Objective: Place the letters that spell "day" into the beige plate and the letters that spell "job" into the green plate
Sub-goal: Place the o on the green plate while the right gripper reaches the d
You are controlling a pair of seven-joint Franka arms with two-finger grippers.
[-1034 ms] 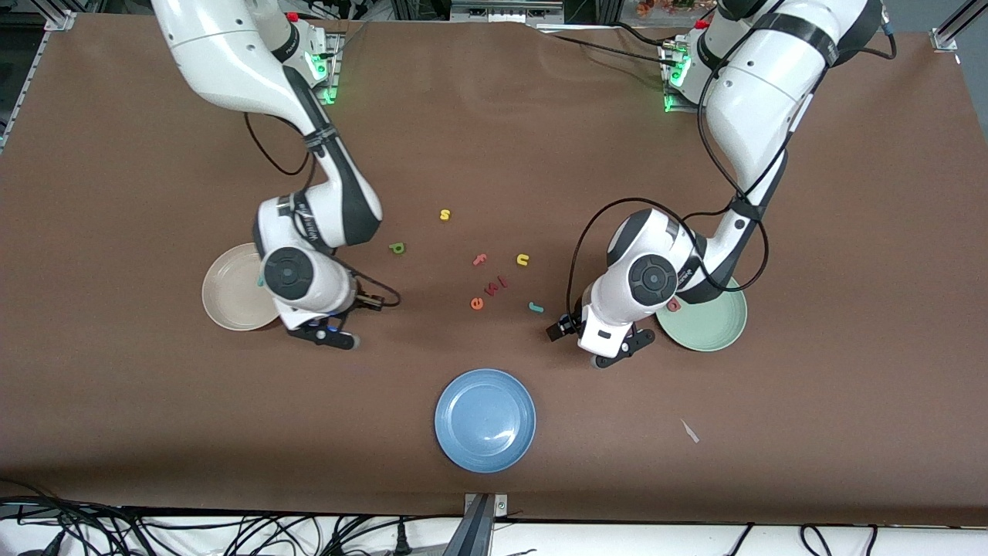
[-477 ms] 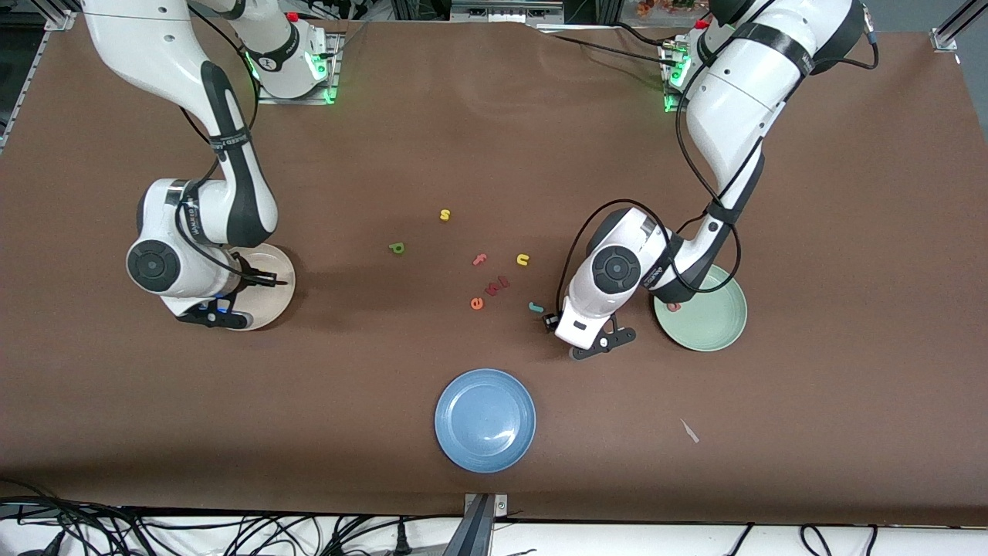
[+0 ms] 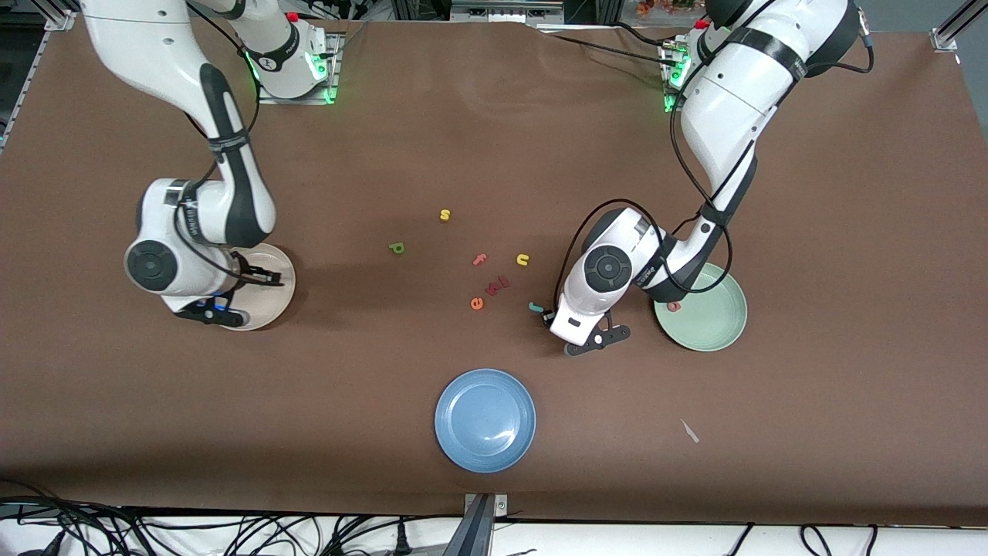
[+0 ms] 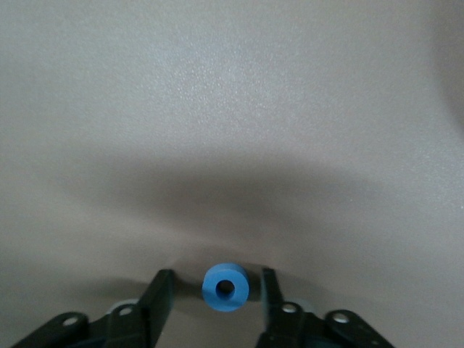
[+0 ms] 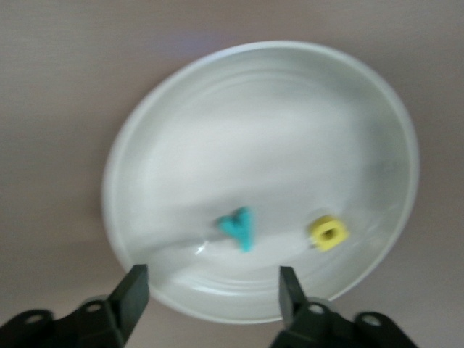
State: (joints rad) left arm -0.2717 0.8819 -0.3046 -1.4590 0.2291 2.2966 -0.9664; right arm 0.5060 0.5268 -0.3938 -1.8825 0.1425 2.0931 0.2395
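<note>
My left gripper [image 3: 590, 340] [image 4: 216, 275] is down at the table between the teal j [image 3: 535, 307] and the green plate [image 3: 714, 324]. It is open. Its jaws stand on either side of the blue ring o [image 4: 225, 288] with a small gap on each side. The hand hides the o in the front view. The salmon b [image 3: 674, 306] lies in the green plate. My right gripper [image 3: 216, 313] [image 5: 212, 279] hangs open and empty over the beige plate [image 3: 270, 301] [image 5: 217, 109], which holds the teal y [image 5: 239, 226] and yellow a [image 5: 328, 233]. The green d [image 3: 397, 248] lies mid-table.
A blue plate [image 3: 485, 419] sits near the front edge. Loose letters lie mid-table: a yellow s [image 3: 444, 215], a pink f [image 3: 479, 259], a yellow u [image 3: 522, 259], an orange e [image 3: 477, 303] and dark red ones [image 3: 498, 285]. A white scrap [image 3: 689, 431] lies nearer the camera than the green plate.
My right hand has swung from the table beside the beige plate to over that plate. My left hand has come down a little between the green plate and the j.
</note>
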